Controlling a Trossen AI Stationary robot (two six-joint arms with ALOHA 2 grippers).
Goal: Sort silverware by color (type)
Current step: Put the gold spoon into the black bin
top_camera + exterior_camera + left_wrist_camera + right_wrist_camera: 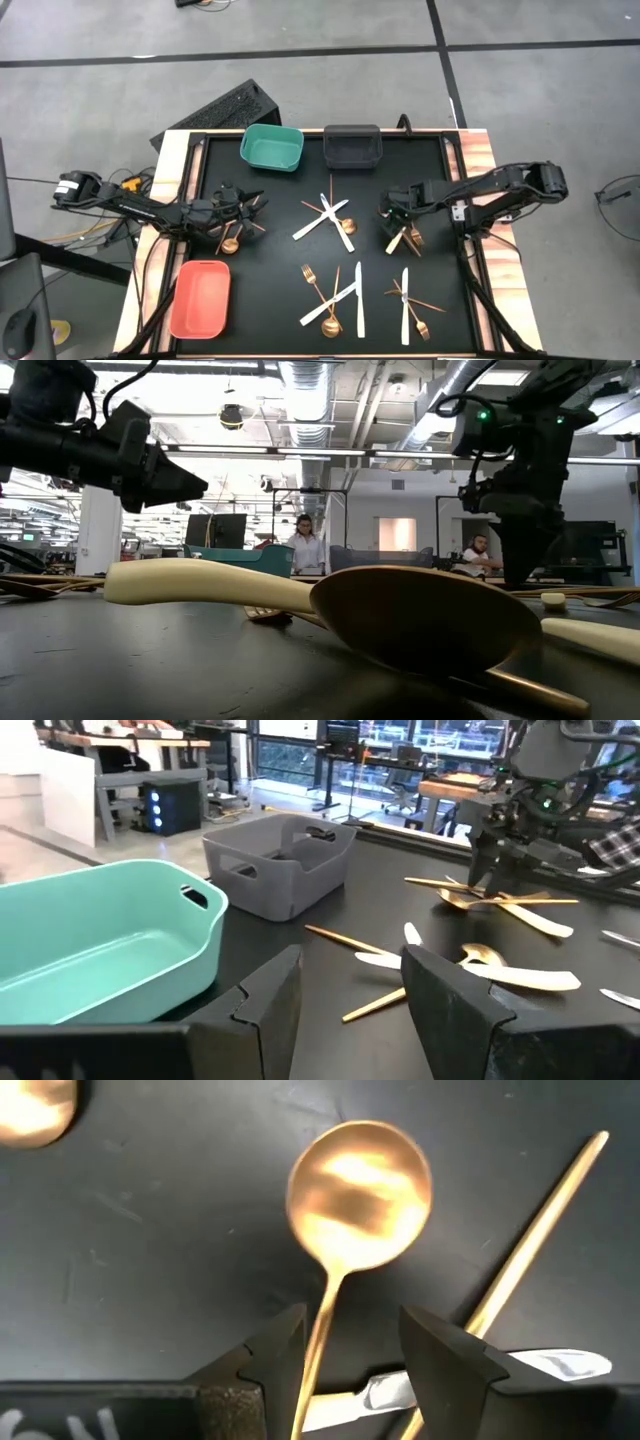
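we see the right gripper (345,1350) low over the black table (280,210), well to the right of the dark grey bin (352,146), its fingers apart astride the handle of a gold spoon (355,1200) without clamping it. the left gripper (350,1005) hovers below and left of the teal bin (272,148), fingers apart and empty. the remaining silverware (330,295), white knives and gold pieces, lies scattered below the grey bin.

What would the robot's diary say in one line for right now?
left gripper: open, empty, near teal bin | right gripper: open, straddling gold spoon handle | bins: no silverware seen inside
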